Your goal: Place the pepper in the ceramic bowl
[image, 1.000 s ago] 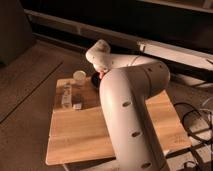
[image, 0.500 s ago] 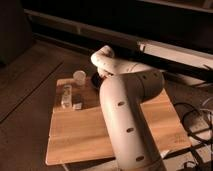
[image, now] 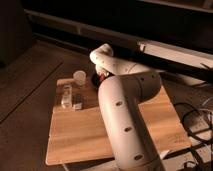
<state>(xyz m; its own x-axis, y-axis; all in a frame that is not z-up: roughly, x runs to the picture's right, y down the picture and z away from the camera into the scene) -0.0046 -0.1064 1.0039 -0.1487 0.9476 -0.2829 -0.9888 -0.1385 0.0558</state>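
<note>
My white arm reaches across the wooden table [image: 80, 132] to its far edge. My gripper [image: 101, 76] is at the end of the wrist, mostly hidden behind it. A small bright red spot, the pepper [image: 104, 76], shows right at the gripper. Just below and left of it lies a dark round shape that looks like the ceramic bowl [image: 94, 81]. I cannot tell whether the pepper is held or rests in the bowl.
A small white cup [image: 79, 76] stands left of the dark bowl. A clear plastic packet [image: 66, 95] and a small grey-white block [image: 77, 105] lie on the table's left side. Cables [image: 197, 117] hang at the right. The arm's big link covers the table's middle.
The arm's wrist and elbow have stayed about where they were over the far edge. The gripper end stays by the dark bowl, with the red spot still at it.
</note>
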